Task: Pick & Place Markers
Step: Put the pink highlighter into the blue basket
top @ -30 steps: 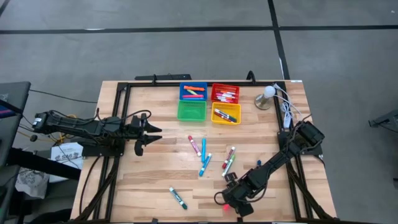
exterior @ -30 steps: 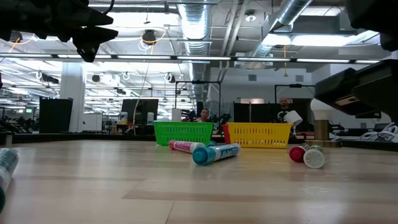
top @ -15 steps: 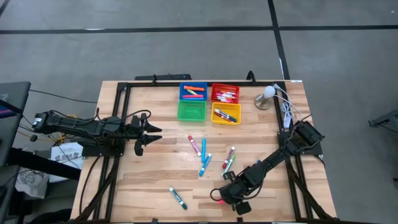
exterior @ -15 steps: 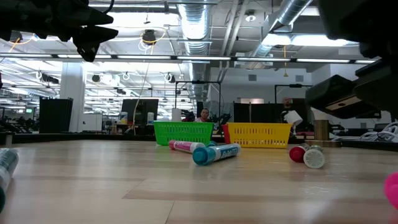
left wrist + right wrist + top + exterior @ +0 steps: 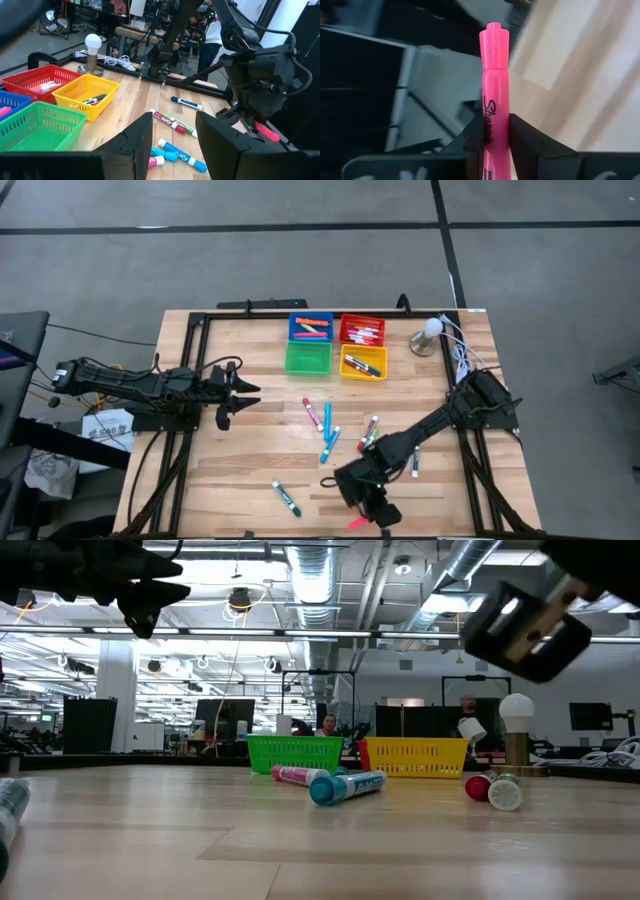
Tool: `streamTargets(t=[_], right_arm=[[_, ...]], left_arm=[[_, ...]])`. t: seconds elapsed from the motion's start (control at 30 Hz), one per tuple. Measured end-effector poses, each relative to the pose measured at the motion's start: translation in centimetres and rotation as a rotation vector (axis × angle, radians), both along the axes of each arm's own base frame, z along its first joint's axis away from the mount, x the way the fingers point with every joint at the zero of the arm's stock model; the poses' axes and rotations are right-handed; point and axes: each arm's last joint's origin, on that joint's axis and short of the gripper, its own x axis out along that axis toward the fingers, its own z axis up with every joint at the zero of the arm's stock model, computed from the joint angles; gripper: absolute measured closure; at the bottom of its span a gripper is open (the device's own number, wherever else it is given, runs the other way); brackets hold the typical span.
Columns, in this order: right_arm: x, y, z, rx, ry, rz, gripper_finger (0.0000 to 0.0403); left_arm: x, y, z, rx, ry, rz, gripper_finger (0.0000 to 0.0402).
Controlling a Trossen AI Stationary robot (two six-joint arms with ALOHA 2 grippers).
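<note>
The wooden worktop lay framed by black rails, with its broadest bare stretch along the left and front-left, between the left arm and the loose markers. At the far edge four small bins stood in a tight square: blue bin and red bin behind, green bin and yellow bin in front; all but the green one held markers. A bulb on a stand stood just right of them by the right rail.

The right arm reached from the right rail diagonally to the front edge, where the right claw was clenched on a pink highlighter, whose end poked out near the worktop's front lip. The left claw hovered over the left side, well apart from everything, fingers parted and holding nothing.

Loose markers lay mid-worktop: a red-capped marker beside two blue markers, a red and green pair near the right arm, a blue-capped white one beyond the arm, and a green marker alone near the front edge.
</note>
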Motion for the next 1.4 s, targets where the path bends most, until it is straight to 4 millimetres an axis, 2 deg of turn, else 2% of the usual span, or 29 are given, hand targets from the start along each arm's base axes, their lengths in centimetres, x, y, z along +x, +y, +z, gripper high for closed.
streamTargets(t=[0.37,0.6,0.77,1.03,1.4], right_arm=[[2.8,-4.0,2.6,0.384,0.097,0.089,0.0347],[3.5,-4.3,3.3,0.443,0.040,0.113,0.0347],[3.6,-4.3,3.2,0.389,0.006,0.081,0.0347],[4.3,-5.0,2.8,0.203,-0.127,-0.014,0.0347],[5.7,-9.4,2.4,0.044,-0.211,-0.135,0.0347]], left_arm=[[0.0,0.0,0.1,-0.001,-0.005,0.000,0.0253],[0.0,0.0,0.0,-0.001,-0.005,0.000,0.0253],[0.0,0.0,0.0,-0.001,-0.005,0.000,0.0253],[0.0,0.0,0.0,-0.001,-0.005,0.000,0.0253],[0.0,0.0,0.0,-0.001,-0.005,0.000,0.0253]])
